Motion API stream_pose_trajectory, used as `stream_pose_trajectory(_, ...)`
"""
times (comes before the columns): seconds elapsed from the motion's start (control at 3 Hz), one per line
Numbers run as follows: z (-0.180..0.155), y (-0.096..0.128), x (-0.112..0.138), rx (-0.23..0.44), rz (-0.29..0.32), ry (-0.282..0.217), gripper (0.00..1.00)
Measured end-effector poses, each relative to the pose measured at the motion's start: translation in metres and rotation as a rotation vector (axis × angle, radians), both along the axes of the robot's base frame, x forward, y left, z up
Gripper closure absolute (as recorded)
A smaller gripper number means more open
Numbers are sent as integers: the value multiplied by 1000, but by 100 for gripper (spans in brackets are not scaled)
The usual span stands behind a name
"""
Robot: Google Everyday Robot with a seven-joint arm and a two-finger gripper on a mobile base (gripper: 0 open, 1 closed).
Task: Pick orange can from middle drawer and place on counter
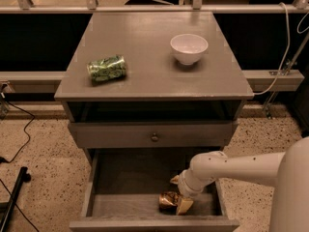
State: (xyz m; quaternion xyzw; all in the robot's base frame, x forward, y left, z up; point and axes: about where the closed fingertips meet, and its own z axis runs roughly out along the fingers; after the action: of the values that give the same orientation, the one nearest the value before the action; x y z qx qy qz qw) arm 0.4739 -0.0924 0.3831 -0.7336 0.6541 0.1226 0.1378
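Note:
The orange can (167,200), shiny and dented, lies on its side on the floor of the open middle drawer (120,204), near the front right. My gripper (179,192) is down inside the drawer, right next to the can's right end. Its tan fingers (185,205) stand apart, the lower one touching the can. The white arm comes in from the right. The counter (145,57) is the grey cabinet top above.
A green patterned can (106,68) lies on its side at the counter's left. A white bowl (189,48) stands at its back right. A closed drawer front with a round knob (154,137) sits above the open drawer. Cables lie on the floor at left.

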Motion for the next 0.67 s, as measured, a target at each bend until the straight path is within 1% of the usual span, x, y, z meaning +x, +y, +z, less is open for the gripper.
stream_pose_trajectory(0.33,-14,7,-3,13,9,18,45)
stream_pose_trajectory(0.67,-15,8,-4,30,11,21,69)
